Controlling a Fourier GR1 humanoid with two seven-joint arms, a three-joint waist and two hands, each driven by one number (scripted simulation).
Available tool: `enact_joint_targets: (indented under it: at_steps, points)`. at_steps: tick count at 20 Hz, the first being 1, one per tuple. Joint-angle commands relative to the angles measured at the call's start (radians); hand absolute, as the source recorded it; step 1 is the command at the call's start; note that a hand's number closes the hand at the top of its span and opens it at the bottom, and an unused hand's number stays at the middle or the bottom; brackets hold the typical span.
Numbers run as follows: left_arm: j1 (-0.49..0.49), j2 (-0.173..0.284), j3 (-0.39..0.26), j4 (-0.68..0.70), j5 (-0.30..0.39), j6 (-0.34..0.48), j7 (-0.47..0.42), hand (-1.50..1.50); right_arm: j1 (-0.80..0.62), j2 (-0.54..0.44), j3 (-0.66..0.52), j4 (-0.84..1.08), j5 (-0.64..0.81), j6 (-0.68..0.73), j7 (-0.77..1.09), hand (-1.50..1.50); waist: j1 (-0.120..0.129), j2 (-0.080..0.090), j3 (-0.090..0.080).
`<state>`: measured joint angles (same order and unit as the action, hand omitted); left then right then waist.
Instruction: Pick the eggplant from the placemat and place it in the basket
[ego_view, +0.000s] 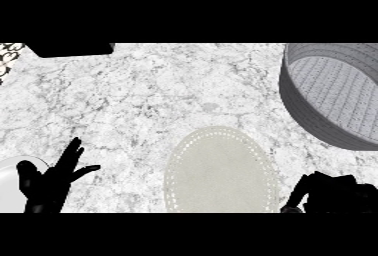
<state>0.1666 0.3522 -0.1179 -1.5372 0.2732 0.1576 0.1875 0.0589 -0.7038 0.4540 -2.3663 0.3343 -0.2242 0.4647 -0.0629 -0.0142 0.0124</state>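
Observation:
The round pale placemat (220, 172) lies at the bottom centre with nothing on it. The grey woven basket (336, 95) stands at the upper right, and the part of its inside that shows is bare. My right hand (336, 195) is at the lower right, just right of the placemat, with its fingers curled into a dark bunch. The eggplant cannot be told apart from the hand and shows nowhere else, so it seems hidden in that grip. My left hand (48, 182) rests open at the lower left, fingers up.
A white dish (9, 187) sits at the left edge, partly behind the left hand. A black object (70, 48) lies at the top left, next to a black-and-white patterned patch. Marble counter (148, 100) spreads between the placemat and the basket.

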Motion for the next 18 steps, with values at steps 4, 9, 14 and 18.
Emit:
enact_joint_targets:
  at_steps: [4,9,14,18]
  points:
    - [0.035,0.002,-0.036,0.074,-0.018,-0.018,0.051,0.00,-0.037,-0.086,-0.390,-0.129,-0.262,0.026,0.154,1.50,0.025,0.013,-0.014]
    - [0.005,0.000,-0.029,0.099,-0.028,-0.016,0.048,0.00,-0.162,-0.150,-0.658,-0.027,-0.497,0.075,0.235,1.50,0.036,0.014,-0.014]
    - [0.027,-0.006,-0.051,0.087,-0.053,-0.014,0.037,0.00,-0.261,-0.256,-0.853,0.167,-0.705,0.203,0.257,1.50,0.048,0.011,-0.013]
    - [-0.053,-0.032,-0.060,0.165,-0.063,-0.023,0.036,0.00,-0.338,-0.304,-0.848,0.412,-0.706,0.284,0.171,1.50,0.071,0.024,-0.013]
